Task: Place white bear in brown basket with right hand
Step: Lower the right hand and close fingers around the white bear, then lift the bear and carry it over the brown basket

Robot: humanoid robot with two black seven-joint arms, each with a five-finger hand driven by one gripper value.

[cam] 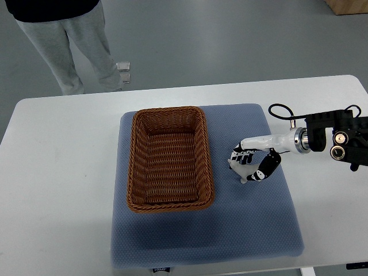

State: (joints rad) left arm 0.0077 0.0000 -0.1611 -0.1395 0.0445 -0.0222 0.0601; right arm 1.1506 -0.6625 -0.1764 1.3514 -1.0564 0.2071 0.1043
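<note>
The brown wicker basket (pixel 169 158) stands empty on the left half of a blue-grey mat (pixel 253 218). The white bear (pixel 241 169) lies on the mat just right of the basket, mostly covered by my right hand (pixel 253 161). The right arm comes in from the right edge, and its black-and-white fingers (pixel 268 165) curl over and around the bear. The bear still rests on the mat. The left arm does not show.
The mat lies on a white table (pixel 57 184). A person in grey trousers (pixel 69 46) stands beyond the table's far left edge. A black cable (pixel 280 110) loops near my right wrist.
</note>
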